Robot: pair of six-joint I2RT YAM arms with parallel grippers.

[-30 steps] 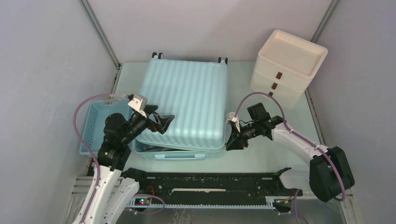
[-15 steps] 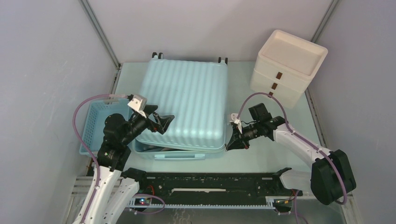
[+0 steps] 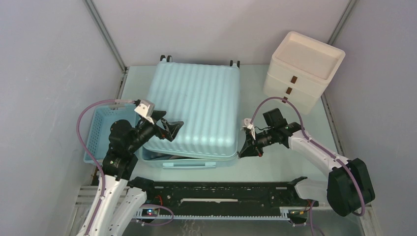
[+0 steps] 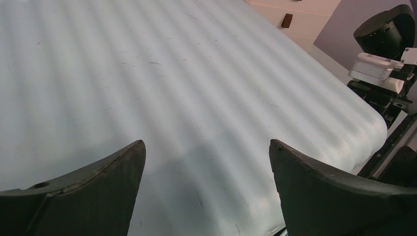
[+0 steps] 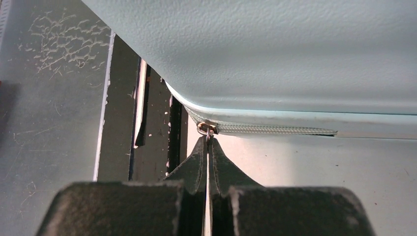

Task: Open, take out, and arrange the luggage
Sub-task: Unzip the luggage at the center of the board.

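**Unzipping stage.** The luggage (image 3: 196, 105) lies flat on the desk (image 3: 275, 164). Your right end effector (image 5: 207, 145) is clenched on the zip pull (image 5: 207, 129) at the luggage's near right corner. Your left end effector (image 3: 173, 129), released, hovers above the luggage. Next, you likely let go of the pull.

Pale mint-blue, ribbed luggage (image 3: 196, 105); silver zip pull (image 5: 207, 129); blue slatted basket (image 3: 98, 132) left; cream box (image 3: 307, 83), brown tabs (image 3: 293, 79), far right.

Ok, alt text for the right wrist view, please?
The right gripper is shut on the small metal zipper pull at a corner of the luggage. The zipper runs off to the right beneath the pale mint shell.
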